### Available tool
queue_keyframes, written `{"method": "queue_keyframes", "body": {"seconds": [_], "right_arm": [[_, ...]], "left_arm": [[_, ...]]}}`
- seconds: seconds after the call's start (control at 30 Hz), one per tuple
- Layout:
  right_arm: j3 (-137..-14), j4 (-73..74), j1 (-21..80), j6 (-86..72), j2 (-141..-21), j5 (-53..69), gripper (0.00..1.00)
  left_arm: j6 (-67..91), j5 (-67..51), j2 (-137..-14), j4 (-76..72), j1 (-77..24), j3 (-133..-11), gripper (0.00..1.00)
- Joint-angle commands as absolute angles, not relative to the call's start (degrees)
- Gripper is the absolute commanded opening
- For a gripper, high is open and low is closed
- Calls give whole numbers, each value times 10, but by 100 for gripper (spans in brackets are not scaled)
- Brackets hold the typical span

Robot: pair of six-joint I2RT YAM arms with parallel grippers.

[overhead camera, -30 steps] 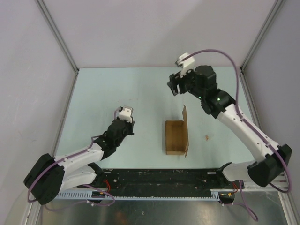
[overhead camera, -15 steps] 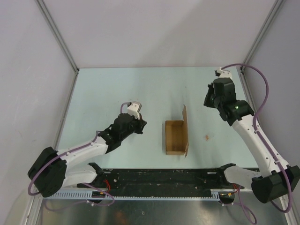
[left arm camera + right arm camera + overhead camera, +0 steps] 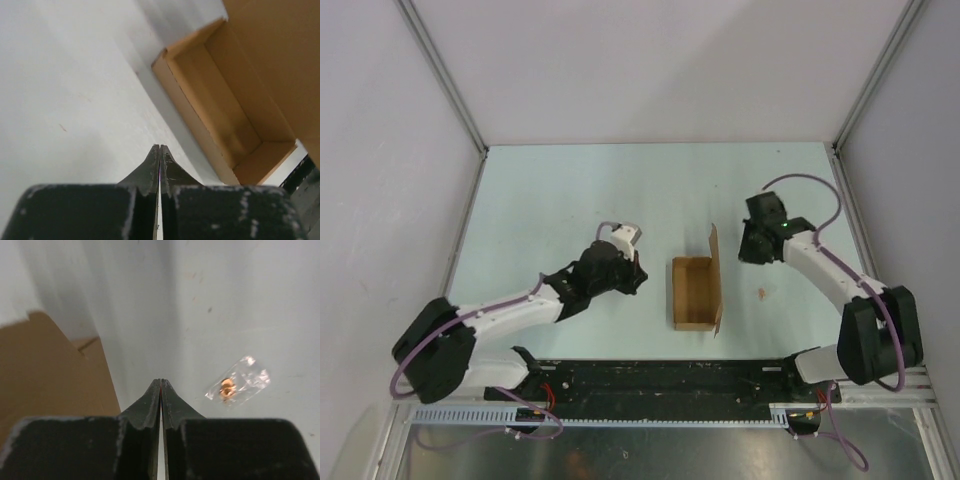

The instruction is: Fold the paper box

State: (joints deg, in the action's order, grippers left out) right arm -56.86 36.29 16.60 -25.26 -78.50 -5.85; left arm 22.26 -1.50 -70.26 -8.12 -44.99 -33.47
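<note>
Over the last second the left arm has swung in toward the middle of the table (image 3: 560, 190), and the right arm out to the right and toward the near edge. The left arm has reached to the right, closer to the paper box (image 3: 694, 290). The right arm has dropped to a spot just right of the box. The right fingers, which stood apart a second ago, have also come together.

The box sits near the middle of the table, somewhat toward the near edge and between the two grippers. It is a small brown rectangular tray, open at the top, with its long sides running away from the arm bases. A tall flap (image 3: 715, 262) stands upright along its right long side and reaches a little beyond the far end of the tray.

The left gripper (image 3: 159, 148) has its two black fingers pressed flat against each other and holds nothing. Its wrist view shows the tips over bare table, with the box's left wall close ahead and a strip of table between them.

The right gripper (image 3: 160, 382) also has its fingers pressed together and empty. In its wrist view the brown flap fills the lower left, just beside the fingertips. The overhead view shows a gap between this gripper and the flap.

A small clear scrap (image 3: 238, 385) with an orange speck inside lies on the table to the right of the box, well apart from it. A black rail (image 3: 670, 380) runs along the near edge between the arm bases.
</note>
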Motion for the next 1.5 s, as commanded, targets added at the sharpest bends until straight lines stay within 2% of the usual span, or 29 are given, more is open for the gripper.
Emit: {"method": "queue_keyframes", "body": {"seconds": [0.0, 0.2, 0.43, 0.97, 1.17, 1.47], "right_arm": [[-534, 316, 222, -261, -807, -65, 7], [-496, 272, 225, -264, -845, -40, 6], [-467, 214, 229, -273, -879, 50, 4], [-468, 167, 244, -244, -905, 85, 4], [-471, 149, 242, -210, -917, 111, 7], [-546, 170, 273, -143, -969, 157, 13]], "left_arm": [[249, -11, -770, -70, -484, -380, 0], [279, -9, -841, -82, -493, -396, 0], [310, -28, -887, -120, -509, -407, 0], [340, -34, -929, -138, -562, -436, 0], [359, -24, -923, -140, -590, -429, 0], [382, 15, -915, -140, -643, -414, 0]]}}
